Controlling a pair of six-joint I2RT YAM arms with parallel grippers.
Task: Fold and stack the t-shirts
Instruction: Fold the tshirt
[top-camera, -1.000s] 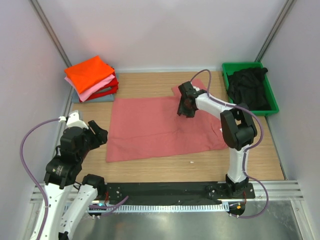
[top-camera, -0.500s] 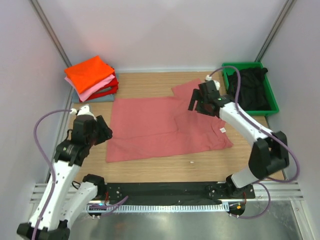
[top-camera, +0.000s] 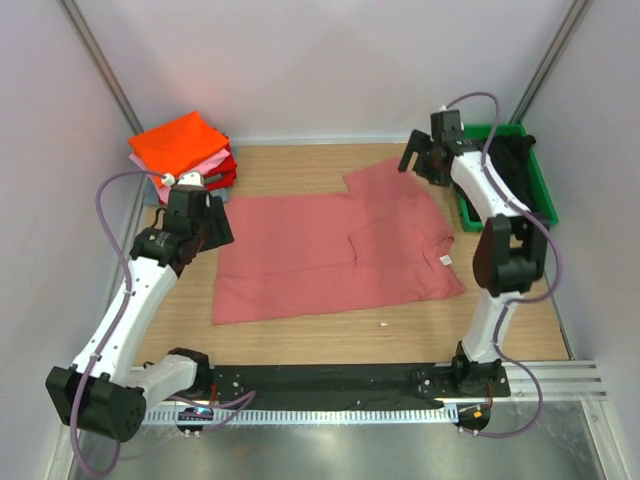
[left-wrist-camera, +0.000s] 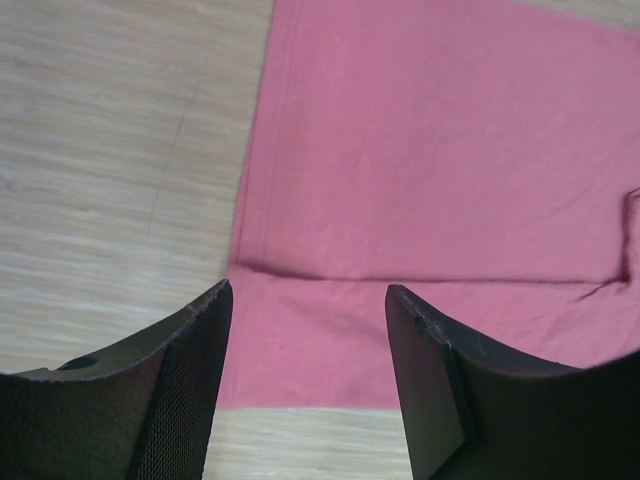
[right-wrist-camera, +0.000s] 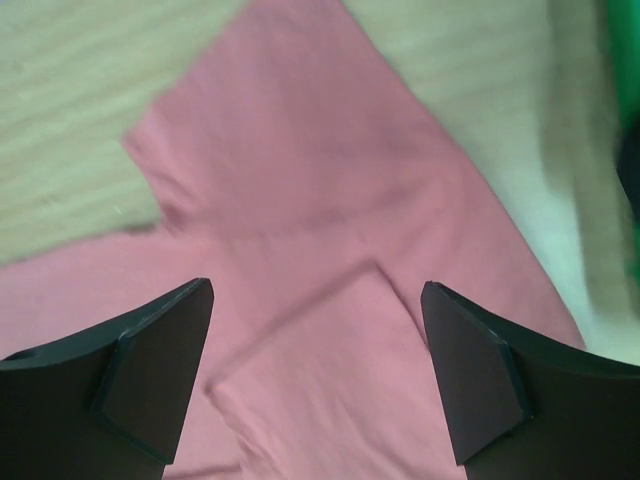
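Shirt (top-camera: 310, 260): salmon, spread flat mid-bench (top-camera: 290, 165).
Left gripper (left-wrist-camera: 307, 290): jaws apart, empty, above shirt's left edge.
Right gripper (right-wrist-camera: 316, 288): jaws apart, empty, above far sleeve.
Stack (top-camera: 185, 150): folded shirts, far-left corner.

One salmon-red t-shirt (top-camera: 320, 260) was down flat! One folded stack (top-camera: 180, 145) at the back showed three colours for sure: orange, pink and red. One green bin (top-camera: 543, 192), one black t-shirt (top-camera: 520, 185) inside. Two arms: left arm (top-camera: 125, 305), right arm (top-camera: 478, 190).
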